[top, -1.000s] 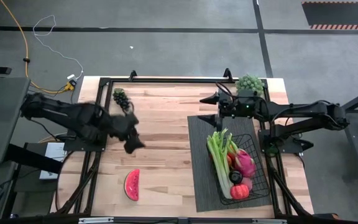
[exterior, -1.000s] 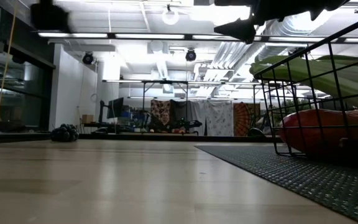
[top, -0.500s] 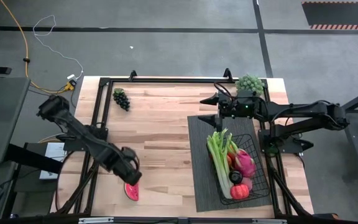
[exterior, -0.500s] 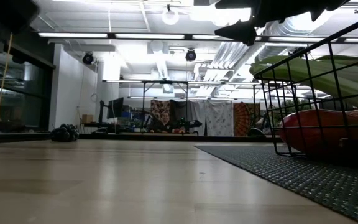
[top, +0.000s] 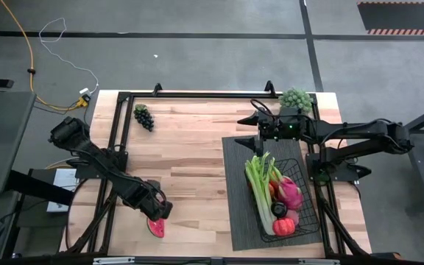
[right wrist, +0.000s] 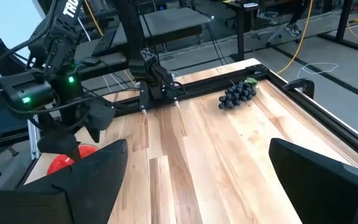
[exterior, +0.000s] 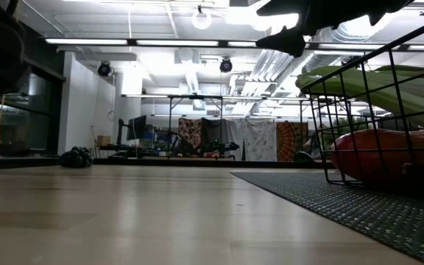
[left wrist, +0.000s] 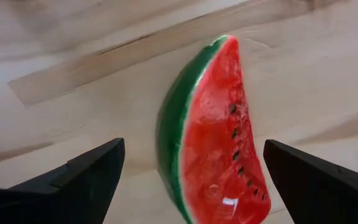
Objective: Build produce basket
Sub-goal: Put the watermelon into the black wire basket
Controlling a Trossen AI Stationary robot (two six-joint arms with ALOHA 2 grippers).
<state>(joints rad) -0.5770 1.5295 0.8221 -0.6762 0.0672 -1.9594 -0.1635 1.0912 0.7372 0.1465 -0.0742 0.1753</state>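
A watermelon slice lies on one flat face on the wooden table near its front left. My left gripper hangs just above it, pointing down, open, with one finger on either side of the slice and clear of it. The black wire basket stands on a dark ribbed mat at the right. It holds celery, a pink dragon fruit and other produce. My right gripper stays open above the mat's far end. Dark grapes lie at the far left.
A bunch of green grapes sits at the table's far right corner. A black frame rail runs along the far edge and down both sides. Bare wood lies between the slice and the mat.
My left gripper has swung from the table's middle left toward the near edge and come down over the watermelon slice. Its wrist rolled on the way, and its fingers stayed open. The slice has not moved.
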